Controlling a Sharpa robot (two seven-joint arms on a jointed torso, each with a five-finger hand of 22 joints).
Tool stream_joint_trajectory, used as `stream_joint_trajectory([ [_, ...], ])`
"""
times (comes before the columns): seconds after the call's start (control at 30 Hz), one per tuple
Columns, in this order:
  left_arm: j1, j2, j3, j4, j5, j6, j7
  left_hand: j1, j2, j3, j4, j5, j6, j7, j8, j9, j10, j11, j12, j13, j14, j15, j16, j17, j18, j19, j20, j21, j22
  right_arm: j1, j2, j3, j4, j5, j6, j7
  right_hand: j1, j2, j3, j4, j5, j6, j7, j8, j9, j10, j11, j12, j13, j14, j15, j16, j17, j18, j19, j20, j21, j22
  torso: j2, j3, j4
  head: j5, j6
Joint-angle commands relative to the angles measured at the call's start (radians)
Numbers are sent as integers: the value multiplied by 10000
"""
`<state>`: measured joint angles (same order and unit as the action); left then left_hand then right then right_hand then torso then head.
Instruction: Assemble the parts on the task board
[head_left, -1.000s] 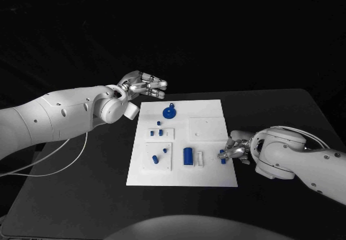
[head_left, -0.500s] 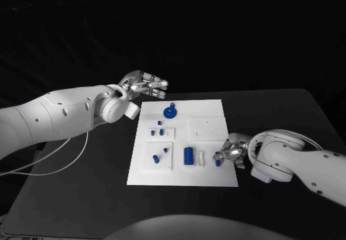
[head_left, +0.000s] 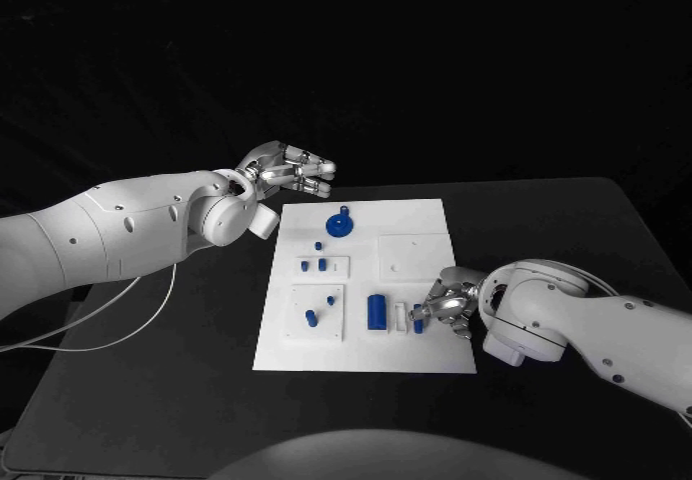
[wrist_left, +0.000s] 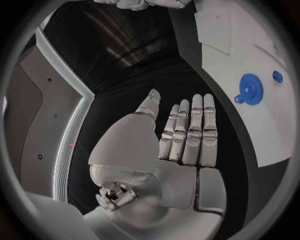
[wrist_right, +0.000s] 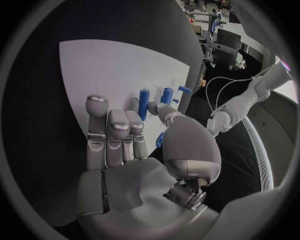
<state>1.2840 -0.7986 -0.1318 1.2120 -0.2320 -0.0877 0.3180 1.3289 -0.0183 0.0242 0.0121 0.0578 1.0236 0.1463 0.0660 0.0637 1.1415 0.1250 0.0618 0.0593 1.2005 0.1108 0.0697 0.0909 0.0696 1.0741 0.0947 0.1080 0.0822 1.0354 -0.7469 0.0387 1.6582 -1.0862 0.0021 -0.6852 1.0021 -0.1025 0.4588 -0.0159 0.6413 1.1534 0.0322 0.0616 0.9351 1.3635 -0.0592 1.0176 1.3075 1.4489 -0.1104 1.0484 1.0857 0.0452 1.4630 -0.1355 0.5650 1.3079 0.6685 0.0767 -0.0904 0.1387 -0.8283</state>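
A: The right robot hand (head_left: 443, 303) is hovering at the task board's (head_left: 418, 222) four o'clock edge, pinching a small blue part (head_left: 418, 325) between thumb and fingertip.

B: And the left robot hand (head_left: 289, 170)?

A: Hanging off the board's eleven o'clock corner over the black desk (head_left: 577, 220), fingers straight and side by side, holding nothing. The blue gear (head_left: 339, 223) is lying just beside it, toward five o'clock.

B: Which step is this, then?

A: Carrying a piece to its seat, I'd say. The upright blue cylinder (head_left: 376, 311) is standing just at nine o'clock of the pinched part.

B: Next move?

A: Probably lining it up squarely over a socket, then lowering gently.
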Motion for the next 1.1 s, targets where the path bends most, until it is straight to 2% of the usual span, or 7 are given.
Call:
stream_joint_trajectory([
  [0.03, 0, 21, 7, 18, -16, 94, 47, -85, -9, -55, 27, 7, -75, -8, -27, -3, -14, 6, -25, 2, -66, -8, -50, 13, -183, -83, 16, -56, -10, 2, 93, 5, -39, 164, -29, 23, 88, 64, 2159, -2254, 57, 28, 7, 33, 0, 100, -20, -56, -9, 13, -16, -50, -2, 162, 489, 16, -37, 120, -1, 7, 1, 7, 2],
  [0.6, 0, 32, 7, 17, -39, 119, 19, -85, -9, -55, 27, 7, -75, -8, -27, -3, -14, 6, -25, 2, -66, -8, -50, 13, -183, -83, 16, -56, -10, 8, 391, 7, -160, 84, -84, 91, 94, 80, 2119, -2277, 112, 37, 7, 33, -6, 103, -21, -52, -8, 11, -18, -52, -1, 163, 491, 12, -43, 140, -2, 12, -12, 60, 1],
  [1.1, 0, 38, 7, 13, -72, 159, -23, -103, -26, -51, 49, 4, -85, -6, -29, -4, -25, 8, -23, 3, -76, -5, -48, 18, -180, -88, 21, -58, -7, 8, 597, 6, -218, -29, 162, 90, 119, 91, 2069, -2290, 146, 38, 8, 32, -14, 95, -18, -60, -11, 11, -14, -60, -4, 160, 489, 16, -52, 155, -3, 9, -2, 100, -11],
])
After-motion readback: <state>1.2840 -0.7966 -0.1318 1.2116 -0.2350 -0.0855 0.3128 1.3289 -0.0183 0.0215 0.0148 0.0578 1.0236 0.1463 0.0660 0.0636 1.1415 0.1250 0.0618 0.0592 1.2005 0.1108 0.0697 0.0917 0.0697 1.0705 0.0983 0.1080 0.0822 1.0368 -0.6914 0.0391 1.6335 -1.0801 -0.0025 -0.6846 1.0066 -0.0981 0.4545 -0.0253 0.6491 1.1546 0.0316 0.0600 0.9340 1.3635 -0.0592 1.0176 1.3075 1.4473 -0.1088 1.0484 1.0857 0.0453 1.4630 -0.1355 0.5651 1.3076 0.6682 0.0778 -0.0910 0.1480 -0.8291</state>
